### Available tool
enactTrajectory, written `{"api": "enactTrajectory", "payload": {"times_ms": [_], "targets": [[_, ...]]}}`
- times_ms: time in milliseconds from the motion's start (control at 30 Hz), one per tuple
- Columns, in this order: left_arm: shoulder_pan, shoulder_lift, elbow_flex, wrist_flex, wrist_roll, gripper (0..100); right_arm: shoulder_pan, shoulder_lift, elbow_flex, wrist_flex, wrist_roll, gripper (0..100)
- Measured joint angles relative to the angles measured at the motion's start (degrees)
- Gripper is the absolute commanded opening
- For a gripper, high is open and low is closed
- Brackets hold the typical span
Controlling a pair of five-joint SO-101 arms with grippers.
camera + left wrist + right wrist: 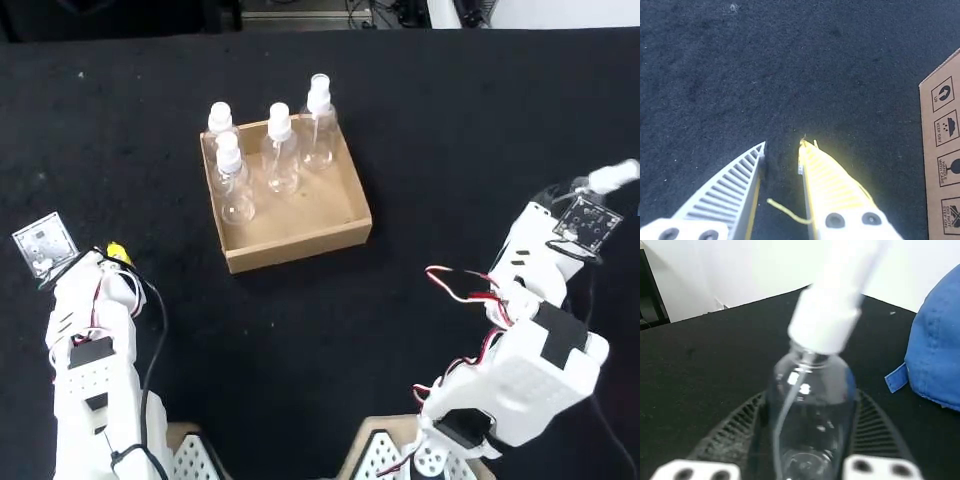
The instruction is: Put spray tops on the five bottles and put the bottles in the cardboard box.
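The right gripper (811,396) has its fingers clamped on the clear plastic bottle with white spray top (815,370), long axis poking out past the fingertips, away from the brown cardboard box (300,250) well off to their side, while the left gripper (782,145) sits narrowly parted, empty.

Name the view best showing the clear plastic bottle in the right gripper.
Right wrist view: the clear plastic bottle with its white spray top sits close between the fingers. The high view shows mainly its top.

Black table (450,120); cardboard box (300,245) sits near middle.
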Motion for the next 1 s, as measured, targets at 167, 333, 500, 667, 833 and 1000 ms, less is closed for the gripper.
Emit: {"api": "enactTrajectory", "payload": {"times_ms": [167, 333, 500, 667, 833, 1000], "targets": [[0.0, 0.0, 0.0, 0.0, 0.0, 10, 0.0, 0.0, 0.0, -6.5, 1.2, 4.6], [0.0, 0.0, 0.0, 0.0, 0.0, 10, 0.0, 0.0, 3.3, -14.9, 1.4, 5.0], [0.0, 0.0, 0.0, 0.0, 0.0, 10, -0.4, -3.1, 8.3, -16.5, 1.4, 5.0], [0.0, 0.0, 0.0, 0.0, 0.0, 10, -5.3, -16.4, 11.5, -6.6, 1.4, 4.9], [0.0, 0.0, 0.0, 0.0, 0.0, 10, -12.0, -34.0, 11.8, 14.1, 1.4, 4.7], [0.0, 0.0, 0.0, 0.0, 0.0, 10, -20.7, -48.8, 11.8, 31.5, 1.4, 4.7]]}}
